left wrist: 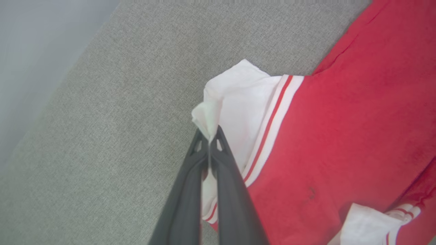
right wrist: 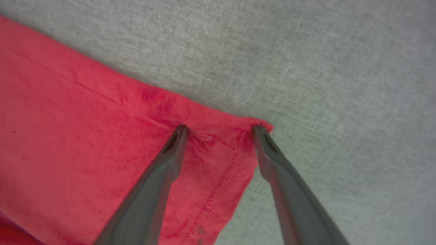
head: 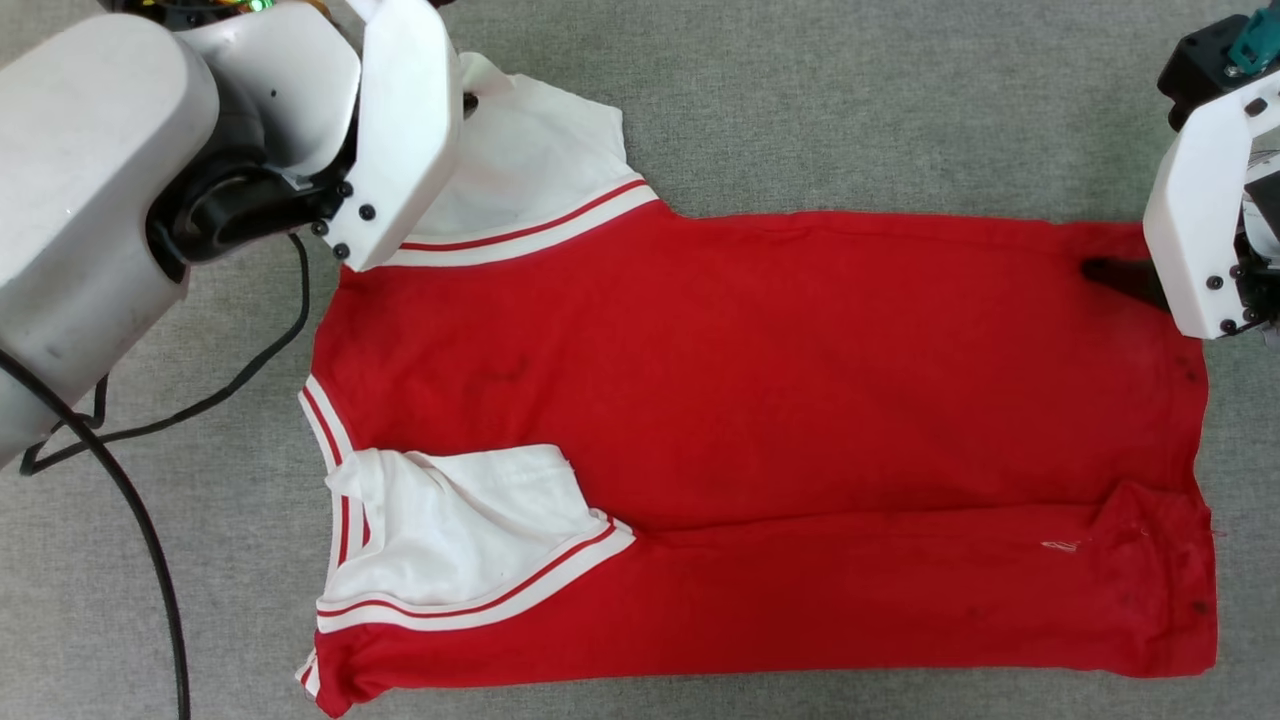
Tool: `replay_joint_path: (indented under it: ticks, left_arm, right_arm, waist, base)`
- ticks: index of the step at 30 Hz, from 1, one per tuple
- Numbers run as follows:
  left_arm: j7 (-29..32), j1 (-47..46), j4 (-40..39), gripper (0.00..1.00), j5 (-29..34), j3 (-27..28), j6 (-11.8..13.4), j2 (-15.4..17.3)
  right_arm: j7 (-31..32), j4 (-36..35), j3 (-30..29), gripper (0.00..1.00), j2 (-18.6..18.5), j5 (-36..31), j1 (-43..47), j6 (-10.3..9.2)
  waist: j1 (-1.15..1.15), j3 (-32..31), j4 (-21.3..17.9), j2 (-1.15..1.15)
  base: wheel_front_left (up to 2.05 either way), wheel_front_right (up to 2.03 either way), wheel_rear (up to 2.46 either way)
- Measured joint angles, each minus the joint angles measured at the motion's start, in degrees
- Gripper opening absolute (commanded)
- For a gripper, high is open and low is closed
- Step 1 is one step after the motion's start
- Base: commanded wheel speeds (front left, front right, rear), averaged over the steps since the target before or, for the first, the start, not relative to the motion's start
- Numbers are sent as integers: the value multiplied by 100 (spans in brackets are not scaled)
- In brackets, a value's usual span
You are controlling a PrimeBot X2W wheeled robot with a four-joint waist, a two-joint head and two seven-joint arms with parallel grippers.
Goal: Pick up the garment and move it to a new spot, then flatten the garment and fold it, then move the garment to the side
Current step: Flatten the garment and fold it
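**Shirt spread flat, pinched at one sleeve**

The grey worktop (head: 900,120) runs off every border of the head view; the left wrist view catches its edge. The shirt (head: 760,400) lies across the middle, its near side folded over. The left arm (head: 100,200) blocks its own fingers from the head camera. From the wrist, the left gripper (left wrist: 209,136) is clamped on the white sleeve (left wrist: 238,102) tip. The right gripper (right wrist: 220,129) stands spread, its tips resting on the red hem corner.

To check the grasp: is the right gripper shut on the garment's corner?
No, the right gripper stands wide open, its two tips apart at the garment corner.
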Motion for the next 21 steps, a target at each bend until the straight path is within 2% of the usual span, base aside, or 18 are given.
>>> replay_joint_path:
  ticks: [3,4,12,21]
  left_arm:
    - [-65,-1,5,0,-36,-60,-1,16]
    - [-93,-1,10,0,-57,-77,-1,32]
    - [-570,146,45,0,-109,-172,-1,148]
    - [-1061,967,-468,0,-236,-249,0,706]
  right_arm:
    - [-154,92,55,98,0,100,12,0]
    - [-222,109,87,0,-1,112,13,0]
    - [-1132,211,298,0,10,296,136,0]
    - [-1978,-11,642,0,-363,653,648,0]
  waist:
    - [0,-14,6,0]
    - [0,-31,-1,0]
    - [0,-421,-73,0]
    - [0,-1224,-98,0]
  base:
    - [0,0,0]
    - [0,0,0]
    - [0,0,0]
    - [0,0,0]
